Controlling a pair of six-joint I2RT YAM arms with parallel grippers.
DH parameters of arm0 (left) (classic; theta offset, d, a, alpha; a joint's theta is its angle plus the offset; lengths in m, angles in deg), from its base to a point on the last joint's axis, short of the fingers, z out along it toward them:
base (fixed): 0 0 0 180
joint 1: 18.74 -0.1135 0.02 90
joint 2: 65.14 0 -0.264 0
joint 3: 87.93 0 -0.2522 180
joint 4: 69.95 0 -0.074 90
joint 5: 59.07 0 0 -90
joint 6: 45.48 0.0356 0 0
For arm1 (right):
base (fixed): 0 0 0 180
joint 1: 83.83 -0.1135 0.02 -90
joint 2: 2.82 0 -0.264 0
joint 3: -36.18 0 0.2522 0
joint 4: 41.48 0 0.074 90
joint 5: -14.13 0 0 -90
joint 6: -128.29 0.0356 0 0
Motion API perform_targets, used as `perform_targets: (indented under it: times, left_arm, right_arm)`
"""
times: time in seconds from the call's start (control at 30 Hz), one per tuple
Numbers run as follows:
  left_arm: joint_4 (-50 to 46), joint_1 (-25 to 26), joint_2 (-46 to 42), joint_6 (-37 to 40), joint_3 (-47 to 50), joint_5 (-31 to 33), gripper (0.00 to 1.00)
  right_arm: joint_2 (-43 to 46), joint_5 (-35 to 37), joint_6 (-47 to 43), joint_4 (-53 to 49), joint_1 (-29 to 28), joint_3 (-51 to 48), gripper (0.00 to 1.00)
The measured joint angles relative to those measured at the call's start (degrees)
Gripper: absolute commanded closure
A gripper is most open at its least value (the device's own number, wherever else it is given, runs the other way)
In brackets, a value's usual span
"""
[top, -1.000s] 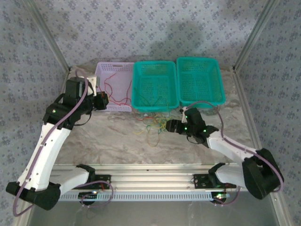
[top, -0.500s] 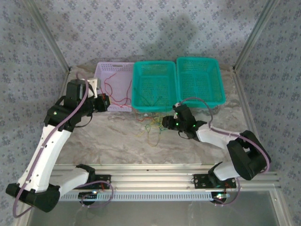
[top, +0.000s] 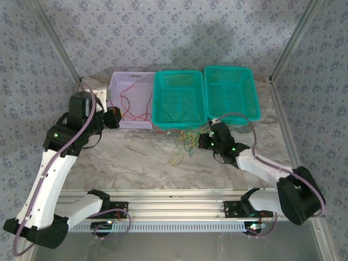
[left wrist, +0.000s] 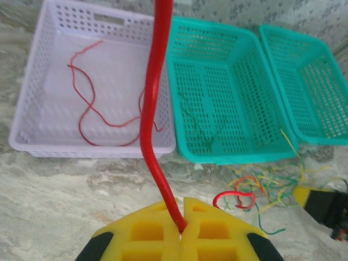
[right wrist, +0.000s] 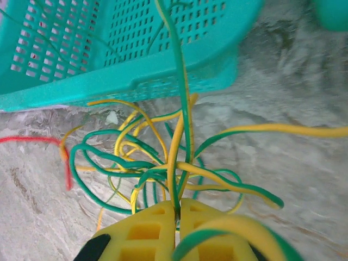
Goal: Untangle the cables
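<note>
One red cable (left wrist: 80, 128) lies in the lilac basket (left wrist: 92, 148); the tangle (top: 184, 142) (six o'clock of the middle basket (top: 179, 73)) is left. The left gripper (left wrist: 182, 216) pinches a red wire (left wrist: 148, 109), the right gripper (right wrist: 178, 215) green-yellow strands (right wrist: 185, 109).

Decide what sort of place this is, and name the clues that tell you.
Probably a robot lab cell: robot arms bolted to a marble-look table, patterned cloth walls on metal posts, plastic baskets beside tangled wires.

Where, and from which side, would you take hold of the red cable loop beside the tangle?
Probably the crest of the red cable loop, from above: it arches clear there, while green and yellow strands crowd its other end.
</note>
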Motion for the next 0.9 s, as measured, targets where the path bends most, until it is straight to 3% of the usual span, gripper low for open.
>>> perform_targets:
  times: [0.37,0.9]
  left_arm:
    - [-0.9,0.0,-4.3,0.7,-4.0,8.2,1.00]
    - [0.7,0.0,-4.9,1.0,-12.4,13.0,1.00]
  right_arm:
    - [15.1,0.5,-1.6,-9.6,7.1,-6.4,1.00]
    - [16.8,0.9,-1.2,-14.5,10.7,-9.4,1.00]
